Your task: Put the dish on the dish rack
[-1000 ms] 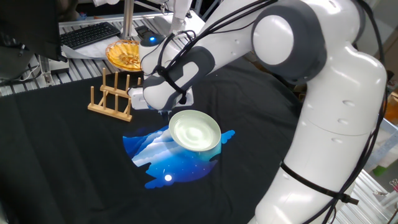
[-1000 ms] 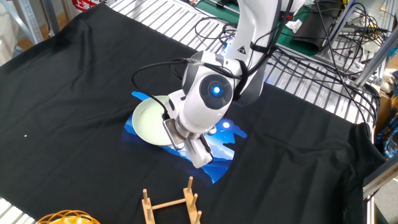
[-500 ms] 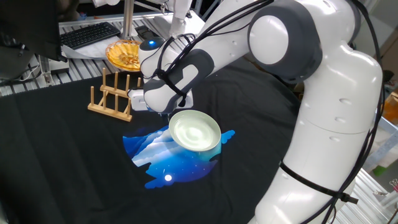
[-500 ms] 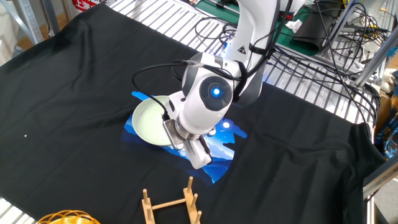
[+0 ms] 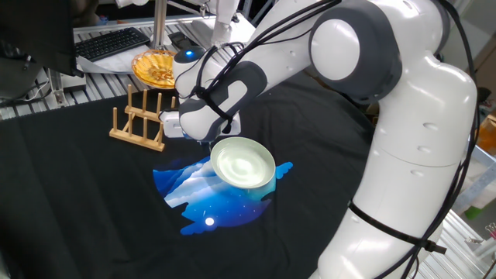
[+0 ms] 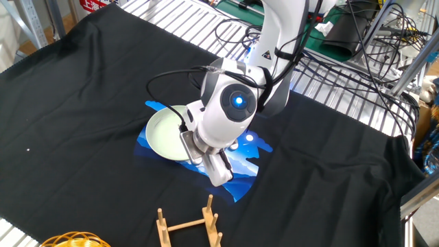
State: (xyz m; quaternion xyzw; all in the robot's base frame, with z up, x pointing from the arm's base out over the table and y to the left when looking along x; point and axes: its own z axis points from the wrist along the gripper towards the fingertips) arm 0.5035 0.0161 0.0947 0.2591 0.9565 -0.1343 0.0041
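The dish (image 5: 243,162), a pale mint-white glossy round plate with a raised rim, sits upright on the cloth's blue print. The rack (image 5: 142,120), light wood with upright pegs, stands nearby, holding nothing.

In front of you the counter (image 5: 70,201) carries a cloth, and the dish (image 5: 243,163) lies on the printed patch (image 5: 201,203) near the cloth's middle. In one fixed view the dish rack (image 5: 142,118) stands upright to the left of the dish and a little behind it, apart from it. Behind the rack, at the counter's far edge, sits the fluted dish (image 5: 154,68), with a keyboard (image 5: 110,43) to its left. The claw (image 5: 206,141) hangs at the dish's rim on the rack side, between dish and rack. In the other fixed view the rack (image 6: 188,225) stands at the near edge, the dish (image 6: 164,132) behind it.
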